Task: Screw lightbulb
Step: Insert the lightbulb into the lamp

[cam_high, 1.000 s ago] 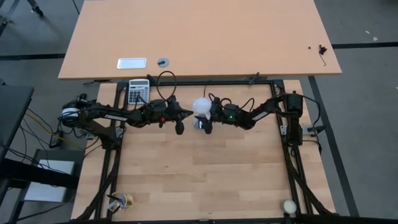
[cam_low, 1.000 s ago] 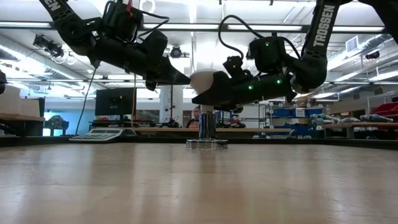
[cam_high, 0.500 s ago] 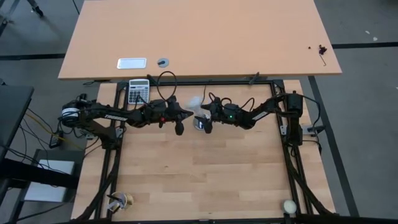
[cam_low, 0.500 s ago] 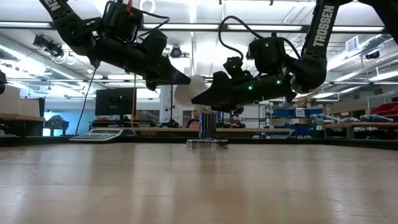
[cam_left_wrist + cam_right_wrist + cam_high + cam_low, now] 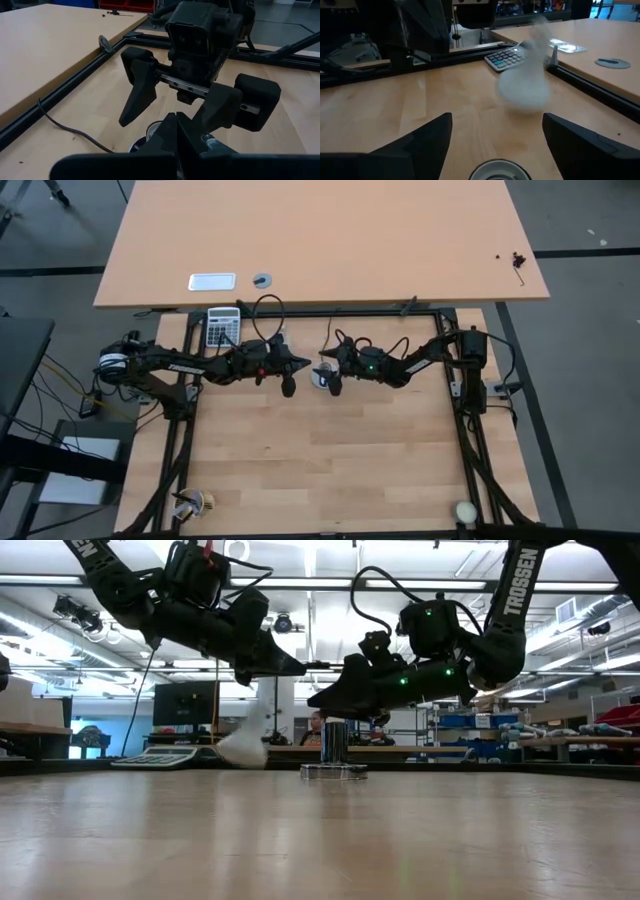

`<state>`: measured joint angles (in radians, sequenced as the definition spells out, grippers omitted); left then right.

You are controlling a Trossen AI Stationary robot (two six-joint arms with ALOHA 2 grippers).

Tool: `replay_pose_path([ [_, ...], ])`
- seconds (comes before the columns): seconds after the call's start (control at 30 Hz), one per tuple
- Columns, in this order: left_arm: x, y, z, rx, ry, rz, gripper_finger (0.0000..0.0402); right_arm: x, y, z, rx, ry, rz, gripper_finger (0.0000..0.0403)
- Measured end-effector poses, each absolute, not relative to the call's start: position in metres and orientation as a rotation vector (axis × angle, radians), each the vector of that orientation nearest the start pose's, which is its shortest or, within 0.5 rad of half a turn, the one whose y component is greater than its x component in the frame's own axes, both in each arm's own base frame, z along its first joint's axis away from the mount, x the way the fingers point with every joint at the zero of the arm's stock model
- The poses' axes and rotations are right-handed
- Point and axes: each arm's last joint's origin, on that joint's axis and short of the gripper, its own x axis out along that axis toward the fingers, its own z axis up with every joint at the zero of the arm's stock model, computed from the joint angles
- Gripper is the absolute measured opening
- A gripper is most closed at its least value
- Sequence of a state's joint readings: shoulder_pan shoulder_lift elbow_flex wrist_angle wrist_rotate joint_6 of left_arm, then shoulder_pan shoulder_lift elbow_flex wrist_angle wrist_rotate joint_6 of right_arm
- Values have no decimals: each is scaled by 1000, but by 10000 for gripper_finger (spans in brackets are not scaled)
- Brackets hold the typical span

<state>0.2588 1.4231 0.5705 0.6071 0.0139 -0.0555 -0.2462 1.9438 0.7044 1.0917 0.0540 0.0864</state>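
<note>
Room: workshop lights and shelving behind, pale wooden table (image 5: 330, 460) under me, desk beyond the frame.
Lightbulb: loose! The lightbulb (image 5: 244, 743) is a white blur low by the tabletop, to one side of the socket (image 5: 333, 748) and towards the calculator (image 5: 506, 57). Neither gripper has it.
Right gripper: my right gripper (image 5: 497, 117) hangs right over the socket with its jaws spread wide and nothing between them.
Left gripper: my left gripper (image 5: 175, 127) hovers nose to nose with the right one, jaws pressed together on nothing.
Step in hand: as I judge it, fetch the bulb before any screwing.
Doing it well: let it come to rest, then come down over the dome, not the slim screw base. Grip gently, since it is smooth and will squirt out. Carry it base-down, line it up square with the socket mouth, then turn.
Risk: it could roll against the frame rail or the black cord (image 5: 65, 127).
Low view: the only one giving the bulb's height, and it shows the socket standing upright.
Right wrist view: puts the bulb out ahead of my open jaws, in front of the calculator.
High view: both arms meeting at the middle; I can't pick the bulb out for sure.
Left wrist view: no bulb at all, just the right gripper's spread fingers.
</note>
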Motion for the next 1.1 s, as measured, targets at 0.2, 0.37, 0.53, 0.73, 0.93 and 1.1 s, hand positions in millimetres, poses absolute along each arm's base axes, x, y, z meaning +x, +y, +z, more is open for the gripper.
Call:
replay_pose_path([
  [0.2,271,71,196,-89,251,252,0,337,-86,120,98,162,-303,315],
  [0.37,264,71,201,-87,276,284,0,337,-83,118,98,186,-294,303],
  [0.53,261,74,212,-93,379,311,0,338,-76,124,96,182,-274,287],
  [0.73,258,78,222,-139,589,360,1,335,-66,142,94,206,-247,275],
  [0.93,250,79,222,-254,735,518,19,329,-59,160,108,239,-232,277],
  [1.1,239,76,213,-433,845,620,56,326,-58,166,127,243,-232,276],
])
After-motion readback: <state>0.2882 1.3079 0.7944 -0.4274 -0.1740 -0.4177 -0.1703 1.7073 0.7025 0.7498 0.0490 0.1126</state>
